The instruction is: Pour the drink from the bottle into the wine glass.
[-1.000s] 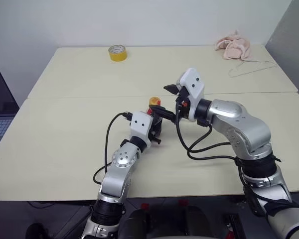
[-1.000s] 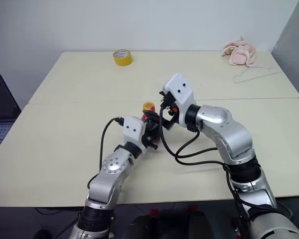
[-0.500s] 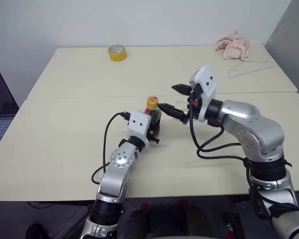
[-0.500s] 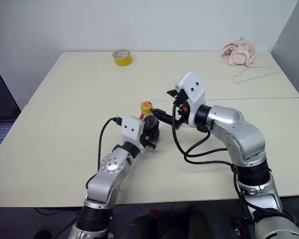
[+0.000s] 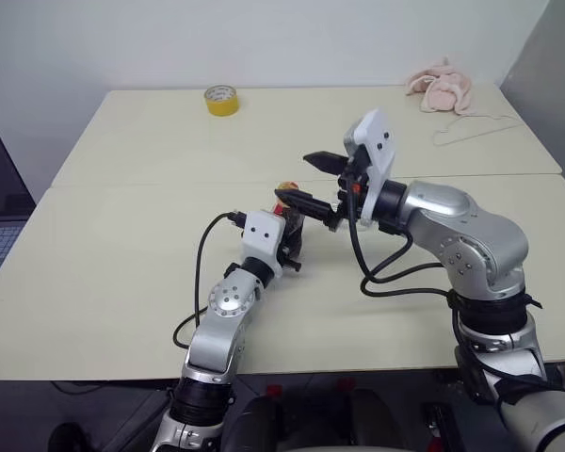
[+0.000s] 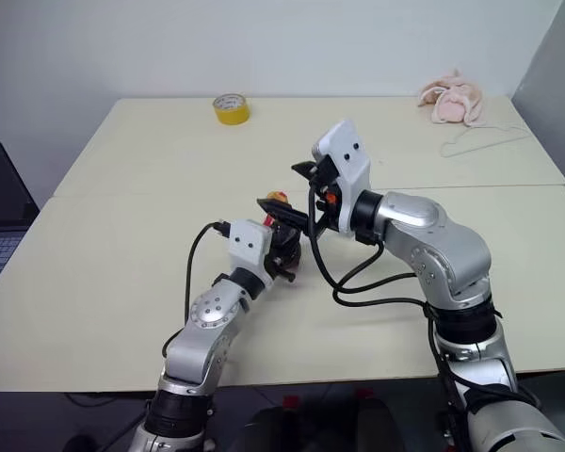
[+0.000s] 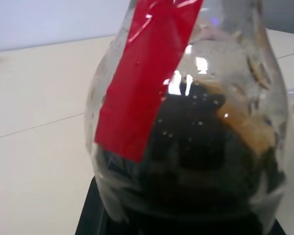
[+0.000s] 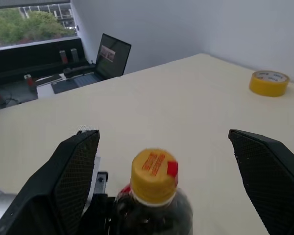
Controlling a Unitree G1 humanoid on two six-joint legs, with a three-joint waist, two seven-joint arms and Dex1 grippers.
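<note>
Near the middle of the table (image 5: 122,273), in front of the seam between its two tops: the bottle (image 6: 284,235), upright, small and squat, clear plastic.
- Contents: the drink (image 7: 206,161), dark brown, filling the bulbous lower body.
- Markings: red label (image 7: 147,78) running up toward the neck.
- Closure: yellow cap (image 8: 154,176), on the neck, so nothing can be poured yet.
- Hold: left gripper (image 5: 287,240), jaws closed on the bottle's body from the near side, arm low over the table.
- Approach: right gripper (image 5: 306,179), just above and beside the cap, pointing roughly level toward the robot's left; jaws spread wide and empty, its fingers (image 8: 76,171) standing either side of the cap without touching it.
- Step in hand, as I judge it: uncapping, with the bottle steadied by one arm and the other lining up on the cap.
- Next move calls for: bringing the open jaws down around the cap, closing on it squarely, then twisting while the left grip keeps the bottle from turning or tipping.
- Farther off: yellow tape roll (image 5: 221,99) at the far left of the table; pink cloth (image 5: 443,87) and a wire hanger (image 5: 476,127) at the far right; a laptop (image 5: 0,202) off the table's left edge.
</note>
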